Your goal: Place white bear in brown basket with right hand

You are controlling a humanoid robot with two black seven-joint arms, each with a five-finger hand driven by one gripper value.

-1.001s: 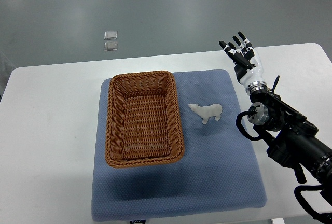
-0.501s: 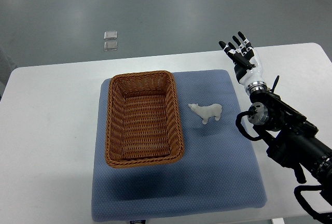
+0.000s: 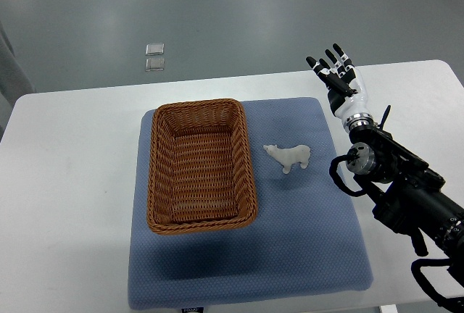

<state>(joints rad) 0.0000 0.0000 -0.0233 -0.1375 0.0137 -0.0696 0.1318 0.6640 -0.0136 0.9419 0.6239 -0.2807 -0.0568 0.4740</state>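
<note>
White table [image 3: 72,153] carries a blue mat [image 3: 290,248]. Brown basket [image 3: 199,220] sits on the mat's left part, nothing inside. Right hand [image 3: 339,81] is over the mat's far right corner (fingers spread, grasping nothing). White bear [image 3: 289,156] stands on the mat just right of the basket.

One camera, looking steeply down from the robot's side.
It takes in most of the table [image 3: 72,182], with floor [image 3: 217,9] beyond its far edge.
</note>
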